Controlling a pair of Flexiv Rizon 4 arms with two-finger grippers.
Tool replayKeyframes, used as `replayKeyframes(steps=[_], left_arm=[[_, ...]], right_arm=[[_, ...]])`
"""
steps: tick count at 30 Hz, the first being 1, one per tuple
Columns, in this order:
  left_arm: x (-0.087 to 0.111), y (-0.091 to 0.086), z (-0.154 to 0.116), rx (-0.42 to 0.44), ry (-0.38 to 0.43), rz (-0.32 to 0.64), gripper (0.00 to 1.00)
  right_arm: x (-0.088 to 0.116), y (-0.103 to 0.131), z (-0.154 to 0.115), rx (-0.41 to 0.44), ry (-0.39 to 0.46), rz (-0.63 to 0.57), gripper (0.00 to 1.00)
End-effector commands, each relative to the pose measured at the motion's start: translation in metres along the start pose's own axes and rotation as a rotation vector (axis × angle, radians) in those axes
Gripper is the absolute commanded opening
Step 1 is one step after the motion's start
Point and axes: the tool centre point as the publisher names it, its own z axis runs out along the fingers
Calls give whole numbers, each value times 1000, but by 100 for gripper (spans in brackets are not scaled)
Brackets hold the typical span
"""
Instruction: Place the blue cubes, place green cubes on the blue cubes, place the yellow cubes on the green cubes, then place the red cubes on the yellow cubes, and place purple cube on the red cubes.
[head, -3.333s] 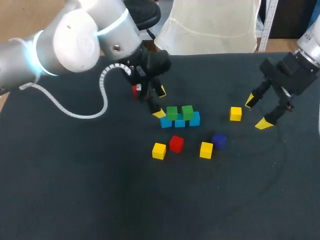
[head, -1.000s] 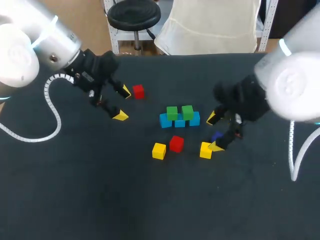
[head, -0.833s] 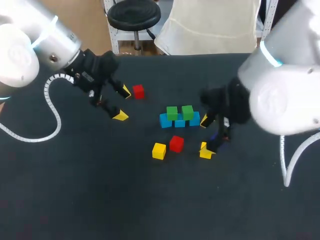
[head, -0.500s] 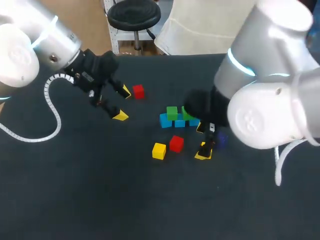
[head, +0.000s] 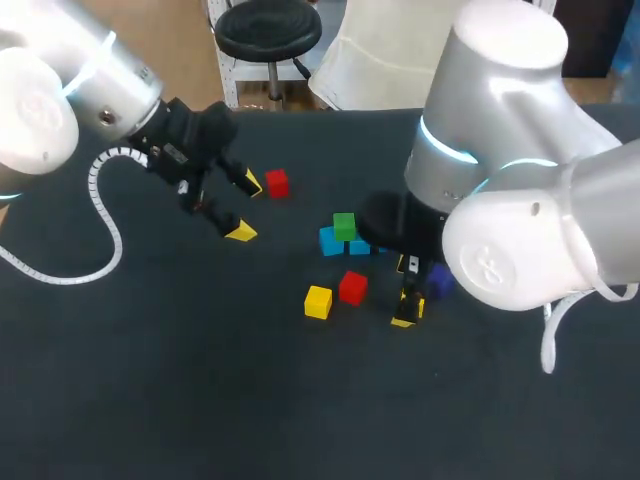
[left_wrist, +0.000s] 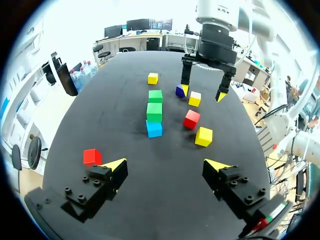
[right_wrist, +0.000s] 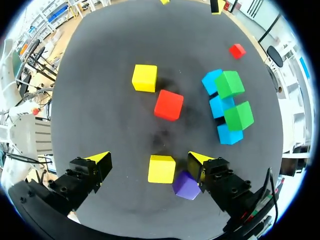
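Right gripper (right_wrist: 149, 159), fingers spread, straddles a yellow cube (right_wrist: 161, 168) right of frame centre. Purple cube (right_wrist: 186, 184) lies just beside it: closing may catch or shove both. Left gripper (head: 245, 207) hangs spread, upper left.

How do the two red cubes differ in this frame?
The lone red cube sits apart, close to the open left gripper; the middle red cube sits in the cluster, next to a yellow cube. The lone one lies well away from the blue cubes; the middle one close to them. Both lie on the table, ungrasped.
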Motion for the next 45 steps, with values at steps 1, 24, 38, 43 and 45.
replayKeyframes(steps=[1,24,38,43,45], left_arm=[[1,0,0,-1,-2,3,100],[1,0,0,-1,-2,3,100],[1,0,0,-1,-2,3,100],[1,0,0,-1,-2,3,100],[1,0,0,-1,-2,3,100]], right_arm=[[7,-2,3,7,2,3,100],[28,-2,11,2,14,41,91],[27,-6,11,23,9,34,42],[27,-7,11,26,6,36,11],[27,-7,11,27,3,35,0]])
